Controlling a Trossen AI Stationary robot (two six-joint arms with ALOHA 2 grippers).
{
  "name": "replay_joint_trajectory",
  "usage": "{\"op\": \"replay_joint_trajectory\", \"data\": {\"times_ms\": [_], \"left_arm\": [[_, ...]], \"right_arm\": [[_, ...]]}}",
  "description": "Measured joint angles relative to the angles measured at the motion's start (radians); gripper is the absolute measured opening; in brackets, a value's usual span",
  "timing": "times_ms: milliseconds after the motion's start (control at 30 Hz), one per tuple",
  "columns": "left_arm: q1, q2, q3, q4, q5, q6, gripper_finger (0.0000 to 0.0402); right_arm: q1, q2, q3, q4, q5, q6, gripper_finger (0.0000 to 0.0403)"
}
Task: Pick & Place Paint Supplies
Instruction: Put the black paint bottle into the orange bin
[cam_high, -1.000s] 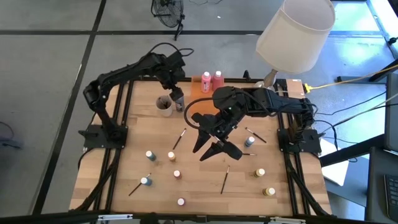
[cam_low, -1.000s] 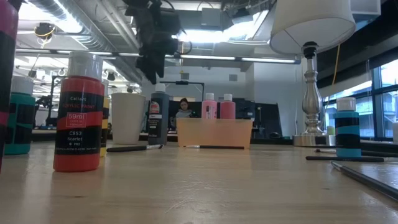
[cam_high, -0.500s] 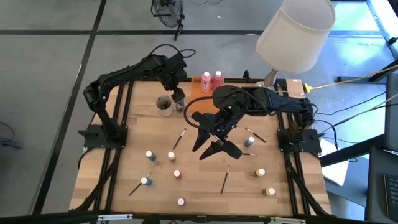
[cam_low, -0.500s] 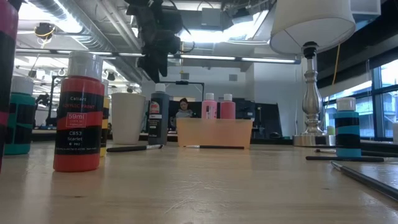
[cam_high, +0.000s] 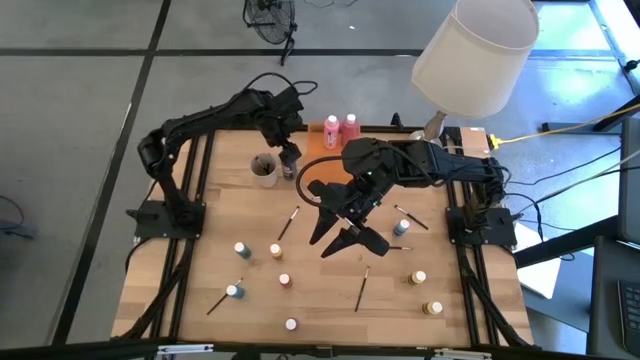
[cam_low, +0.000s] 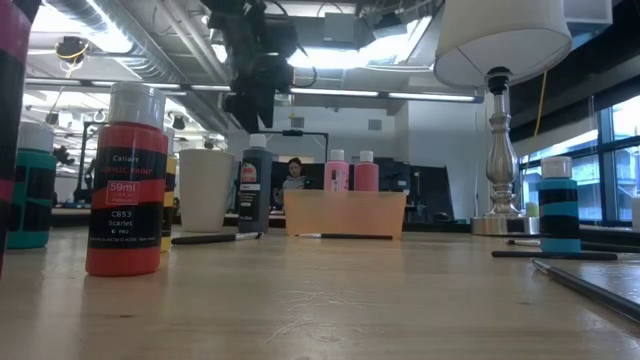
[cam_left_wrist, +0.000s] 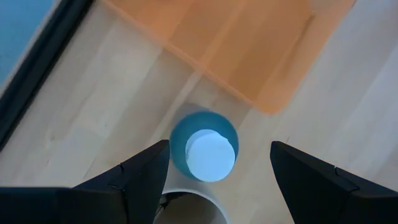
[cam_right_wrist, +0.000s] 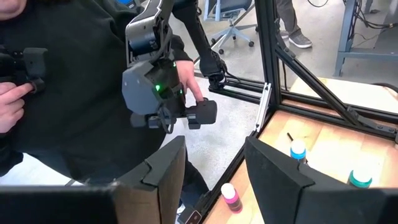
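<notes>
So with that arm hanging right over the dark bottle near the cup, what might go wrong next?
The left gripper hovers open above the dark bottle, which stands close beside the cup and near the orange tray. Coming down, a finger could clip the cup or tip the bottle. The right gripper hangs over scattered brushes and pots.

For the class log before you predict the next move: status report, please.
Left end effector open, above the dark paint bottle between white cup and orange tray. Right end effector mid-table, holding nothing. Two pink bottles in tray; cup close beside target.
</notes>
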Motion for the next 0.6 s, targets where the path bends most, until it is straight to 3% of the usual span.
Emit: {"op": "replay_joint_trajectory", "data": {"times_ms": [600], "left_arm": [[0.0, 0.044, 0.0, -0.008, -0.034, -0.008, 0.0229]], "right_arm": [[0.0, 0.0, 0.0, -0.008, 0.0, 0.0, 0.0171]]}}
